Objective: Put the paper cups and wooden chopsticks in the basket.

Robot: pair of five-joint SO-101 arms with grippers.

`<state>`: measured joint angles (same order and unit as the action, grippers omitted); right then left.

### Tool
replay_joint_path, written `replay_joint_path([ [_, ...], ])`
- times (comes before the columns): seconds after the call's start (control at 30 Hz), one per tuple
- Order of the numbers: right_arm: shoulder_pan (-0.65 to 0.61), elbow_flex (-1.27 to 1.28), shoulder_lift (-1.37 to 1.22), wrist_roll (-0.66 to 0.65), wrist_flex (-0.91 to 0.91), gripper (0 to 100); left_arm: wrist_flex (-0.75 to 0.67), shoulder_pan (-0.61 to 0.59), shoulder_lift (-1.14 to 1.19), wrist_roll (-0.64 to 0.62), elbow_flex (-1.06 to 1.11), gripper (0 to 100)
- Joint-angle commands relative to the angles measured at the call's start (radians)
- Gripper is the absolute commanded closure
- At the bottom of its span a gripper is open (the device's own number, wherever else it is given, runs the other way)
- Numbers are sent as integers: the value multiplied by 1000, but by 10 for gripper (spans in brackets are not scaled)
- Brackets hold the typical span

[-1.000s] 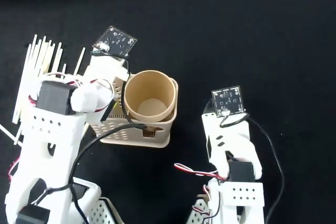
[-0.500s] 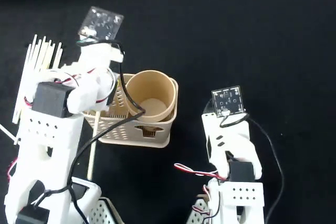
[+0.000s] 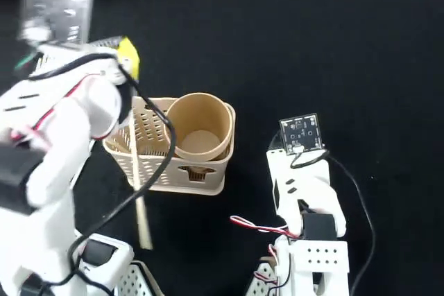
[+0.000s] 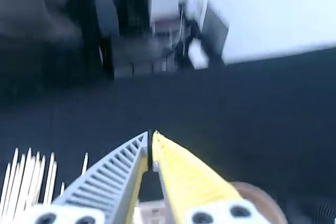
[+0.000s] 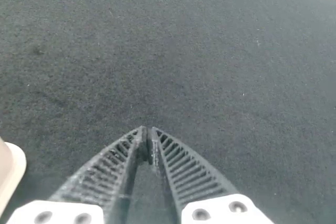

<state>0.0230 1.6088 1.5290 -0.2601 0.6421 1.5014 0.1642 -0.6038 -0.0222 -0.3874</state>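
Over the left end of the basket (image 3: 208,171), the left arm has swung up and away, a loose chopstick (image 3: 141,199) trailing below it

A second ago the left pincer (image 4: 150,136) was low at the basket beside the paper cup (image 3: 199,126); now it is high, fingertips pressed together with nothing seen between them, so the chopstick slanting across the basket wall towards the arm's base looks not properly delivered, and whether anything grips it is hidden under the arm. The cup sits in the basket. The remaining chopsticks (image 4: 23,182) lie on the bench (image 3: 347,53), masked by the arm from above. The right pincer (image 5: 147,142) is closed over bare bench, unmoved
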Motion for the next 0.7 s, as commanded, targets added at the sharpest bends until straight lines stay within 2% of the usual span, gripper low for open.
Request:
replay_joint_path([
  [0.0, -6, -8, 8, -11, -15, 985, -49, -5, -23, -25, -122, 972],
  [0.1, -5, -8, 8, -11, -15, 985, -3, -5, -23, -20, -108, 972],
  [0.23, -5, -8, 8, -11, -15, 985, 144, -8, -18, -20, -70, 970],
  [0.33, -5, -8, 8, -11, -15, 985, 258, -71, -21, -20, -56, 970],
  [0.4, -5, -8, 8, -11, -15, 985, 261, -156, -26, -21, -21, 970],
  [0.5, -5, -10, 8, -11, -15, 985, 259, -375, -49, -20, 50, 953],
  [0.67, -5, -10, 8, -11, -15, 985, 250, -684, 0, -18, 259, 795],
])
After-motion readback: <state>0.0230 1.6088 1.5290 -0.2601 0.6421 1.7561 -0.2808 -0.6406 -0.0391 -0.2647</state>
